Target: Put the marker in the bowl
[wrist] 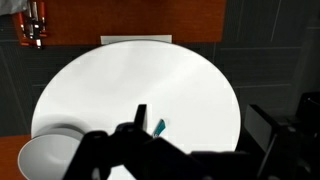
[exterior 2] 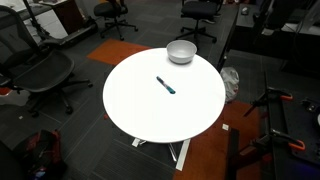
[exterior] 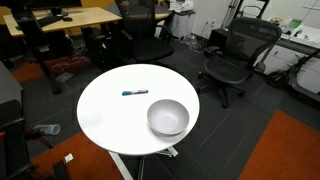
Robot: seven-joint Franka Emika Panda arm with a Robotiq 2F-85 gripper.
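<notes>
The marker [exterior: 134, 93] lies flat on the round white table [exterior: 105, 115], near the middle and well apart from the bowl [exterior: 168, 118]. The bowl stands upright close to the table's edge, as both exterior views show. In the wrist view the gripper [wrist: 200, 118] hangs above the table with its jaws spread and nothing between them. The marker [wrist: 159, 127] shows below it, and the bowl [wrist: 45, 160] is off to one side.

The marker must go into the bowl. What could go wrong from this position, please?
1. The marker is thin and lies flat on the smooth table. The gripper may push or roll it instead of gripping it.
2. The bowl stands close to the table's edge. A bump while the marker is dropped could perhaps push it off.
</notes>
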